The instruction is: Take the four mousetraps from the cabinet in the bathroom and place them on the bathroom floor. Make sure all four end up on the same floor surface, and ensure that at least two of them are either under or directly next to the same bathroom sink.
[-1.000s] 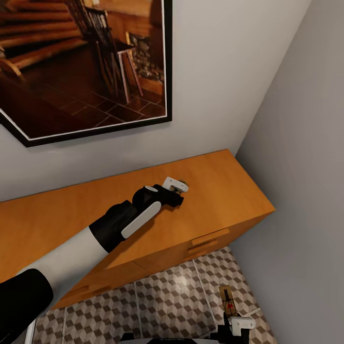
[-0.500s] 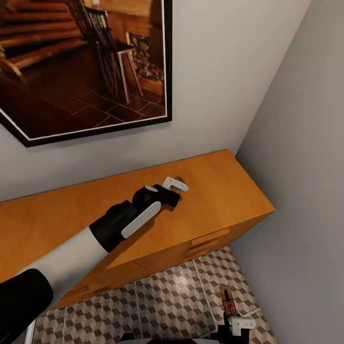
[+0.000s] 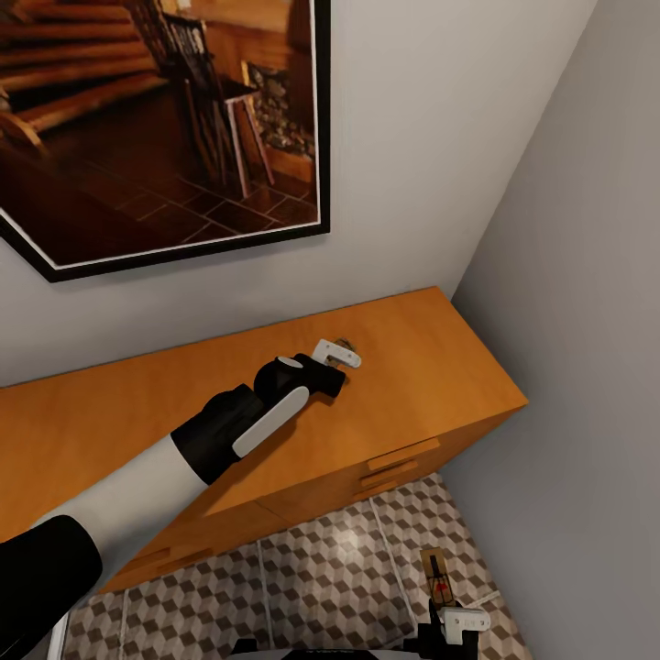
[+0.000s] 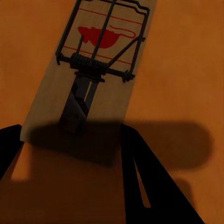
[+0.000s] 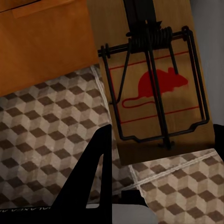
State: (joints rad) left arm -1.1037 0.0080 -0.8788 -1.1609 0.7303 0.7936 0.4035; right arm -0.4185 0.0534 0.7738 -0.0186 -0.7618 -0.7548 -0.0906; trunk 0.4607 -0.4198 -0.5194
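No brand or lettering can be read on the traps; the only printing is a red mouse silhouette inside thin red lines on each trap board.

You have two mousetraps in view. One mousetrap (image 4: 91, 74) lies flat on the orange-brown top of the cabinet (image 3: 431, 367), toward its right end near the back wall. Your left gripper (image 3: 341, 356) is down at that trap: in the left wrist view the two dark fingers (image 4: 154, 186) stand apart, one at each side of the board's near end, their shadow falling across it. Whether they touch the wood you cannot tell.

The second mousetrap (image 5: 154, 79) stands out from your right gripper (image 3: 449, 614), low at the right of the head view, above the cube-patterned bathroom floor (image 3: 321, 577). In the right wrist view one dark finger (image 5: 91, 182) sits at one edge of the board and a sliver of the other at the opposite edge, so the hand looks clamped on it.

One framed picture (image 3: 156, 119) of a wooden staircase hangs on the grey wall above the cabinet. Three bar handles show on the cabinet's right front, and one more at the left.
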